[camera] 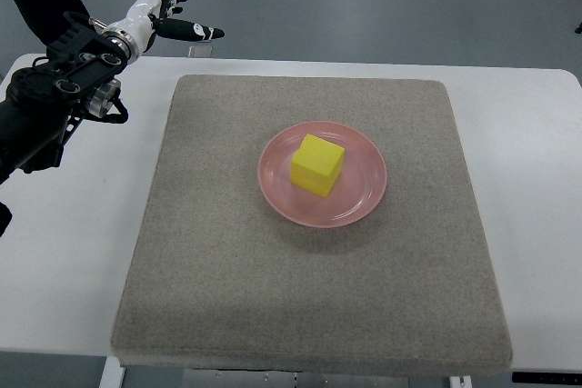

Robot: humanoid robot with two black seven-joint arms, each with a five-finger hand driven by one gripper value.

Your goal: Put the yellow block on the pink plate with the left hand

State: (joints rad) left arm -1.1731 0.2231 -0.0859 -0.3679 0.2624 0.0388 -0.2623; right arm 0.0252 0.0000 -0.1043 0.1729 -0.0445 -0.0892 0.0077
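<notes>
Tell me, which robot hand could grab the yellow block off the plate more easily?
Left, probably. The left hand is the only one showing, fingers spread and empty, up beyond the table's far left corner. The yellow block sits on the pink plate.

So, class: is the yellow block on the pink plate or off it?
On it. The yellow block sits inside the pink plate's rim, near the centre, with nothing holding it; the left robot hand is open, far off at the table's corner.

No text, label, brand, number or sign can be read anywhere around the pink plate; its rim looks plain, though print this small might escape the steep, distant view.
</notes>
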